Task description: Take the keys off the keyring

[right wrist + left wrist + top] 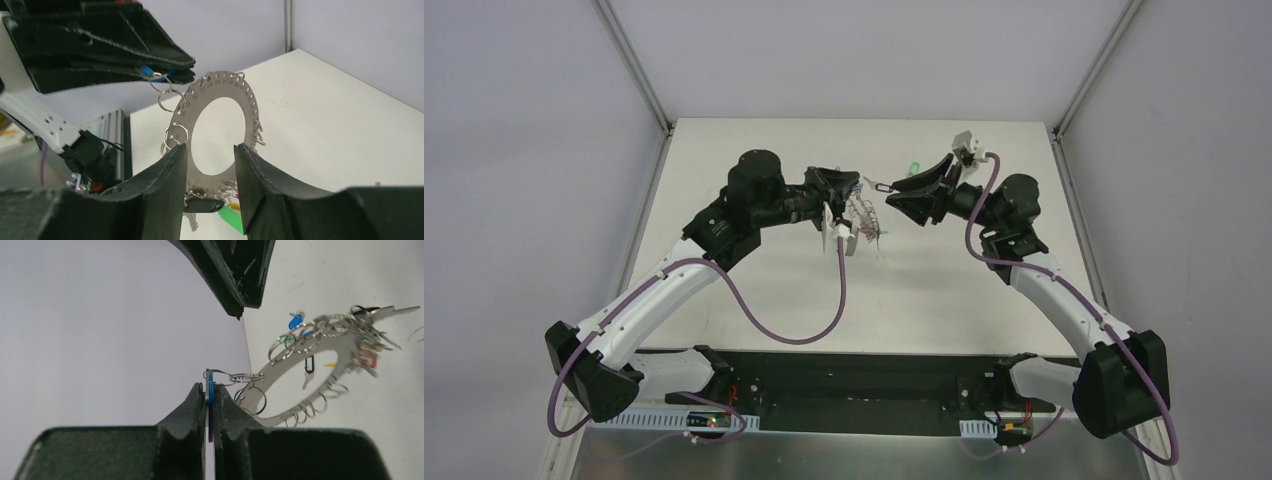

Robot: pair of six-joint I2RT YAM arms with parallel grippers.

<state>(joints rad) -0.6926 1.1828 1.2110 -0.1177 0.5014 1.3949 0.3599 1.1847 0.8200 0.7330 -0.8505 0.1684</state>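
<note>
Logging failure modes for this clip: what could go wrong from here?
The left gripper holds the keyring only by one blue tag; a tug could pull the tag free and drop the ring. The right gripper is open close to crowded keys, so it may clamp several at once.

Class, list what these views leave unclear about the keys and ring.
Top view: small silver keys on large flat grey metal ring, too small to count.
Left wrist: blue plastic tag mostly hidden inside left tool.
Right wrist: ring's lower edge partly behind right tool.
</note>
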